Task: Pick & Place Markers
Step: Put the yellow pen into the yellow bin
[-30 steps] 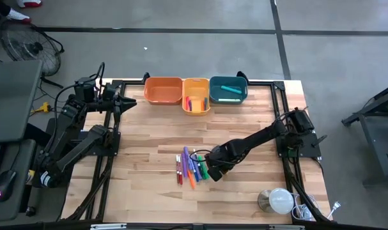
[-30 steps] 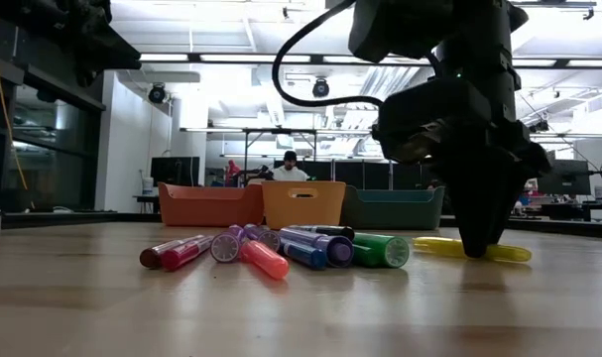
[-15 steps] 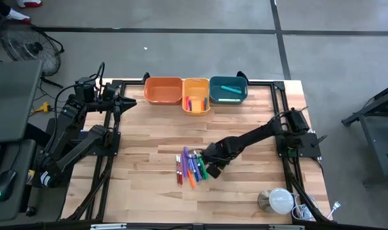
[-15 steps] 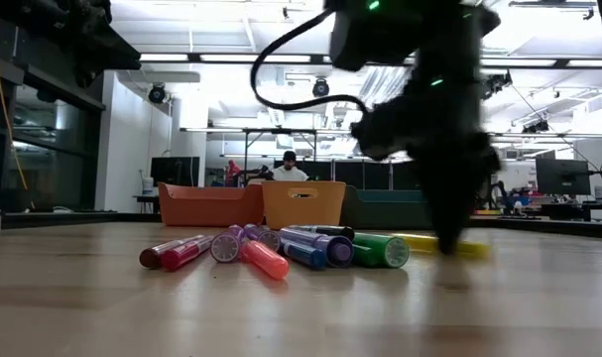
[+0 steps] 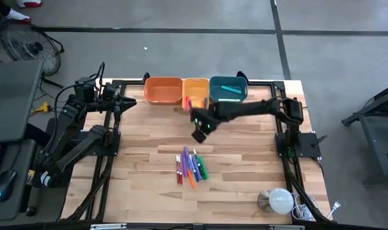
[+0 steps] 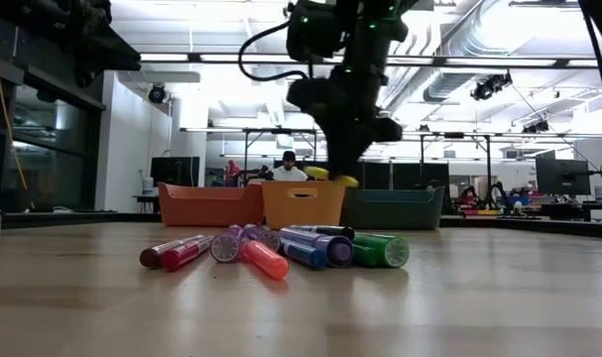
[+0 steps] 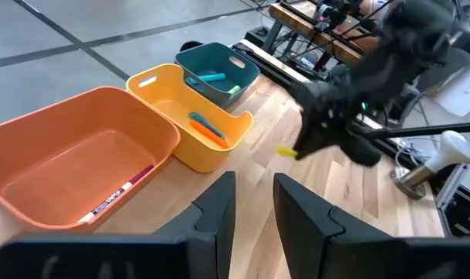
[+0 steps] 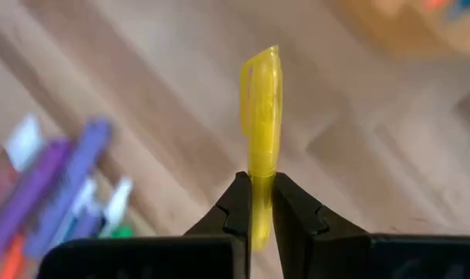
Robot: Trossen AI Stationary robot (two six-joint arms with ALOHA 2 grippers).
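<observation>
1. 1 yellow marker (image 8: pixel 262 101) is pinched in the right gripper (image 5: pixel 199 128), its long axis running straight out past the fingertips, carried above the table (image 5: pixel 245 185).
2. From the gripper, the yellow bin (image 5: pixel 195 96) lies just toward the table's far edge; the orange bin (image 5: pixel 163 91) and teal bin (image 5: pixel 228 89) flank it, walls touching. The drop, I judge, turns on clearing the yellow bin's near rim.
3. Room is open: bare wood lies between the gripper and the bins, and the remaining markers (image 5: pixel 192 168) lie clustered well behind it, mostly parallel, pointing toward the bins.
4. The left gripper (image 7: pixel 254 209) waits at the table's far left corner beside the orange bin, fingers slightly apart, holding nothing. The right arm is far nearer the cluster.
</observation>
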